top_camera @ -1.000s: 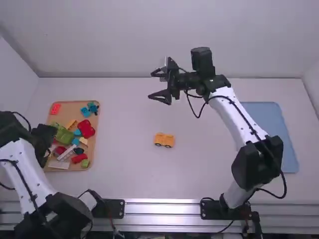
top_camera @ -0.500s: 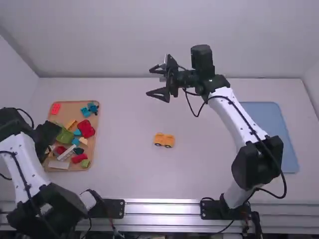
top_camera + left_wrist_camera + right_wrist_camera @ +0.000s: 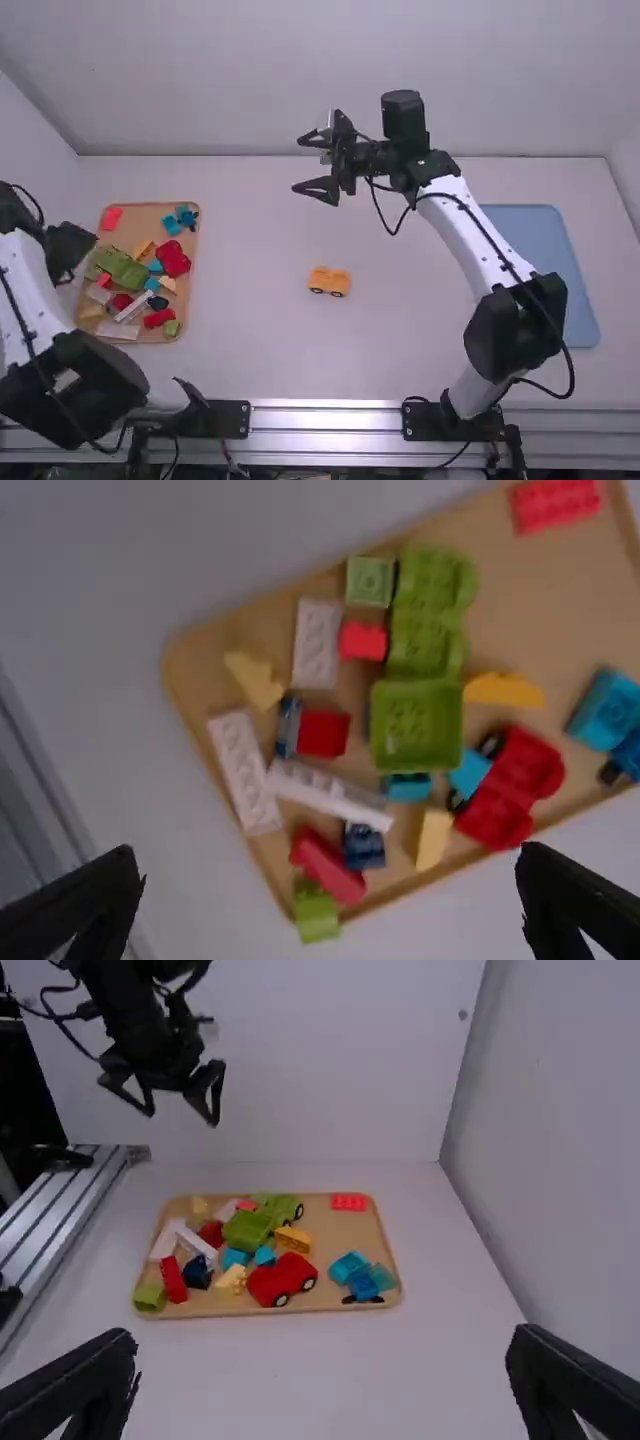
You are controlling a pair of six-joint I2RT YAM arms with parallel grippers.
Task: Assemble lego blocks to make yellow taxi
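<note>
On the middle of the table an orange-yellow car base (image 3: 329, 281) stands on dark wheels. In the high view my left gripper (image 3: 70, 262) hangs by the left edge of the wooden tray; in the left wrist view the same gripper (image 3: 335, 880) is open above the tray's blocks, holding nothing. Among them lie an orange-yellow curved block (image 3: 501, 690), a pale yellow block (image 3: 255, 680) and a cream one (image 3: 433, 838). My right gripper (image 3: 304, 165) is open and empty beyond the car base, high in the picture; the right wrist view shows this gripper (image 3: 322, 1360) with its fingers wide apart.
The wooden tray (image 3: 152, 207) at the left also holds a red car (image 3: 508, 785), a green vehicle (image 3: 418, 725), a red brick (image 3: 556, 502), blue pieces and white bricks. A blue mat (image 3: 560, 280) lies on the right side of the table.
My left arm has swung left, uncovering more of the tray and its green vehicle. The right gripper has shifted very slightly left. The car base has stayed put.
</note>
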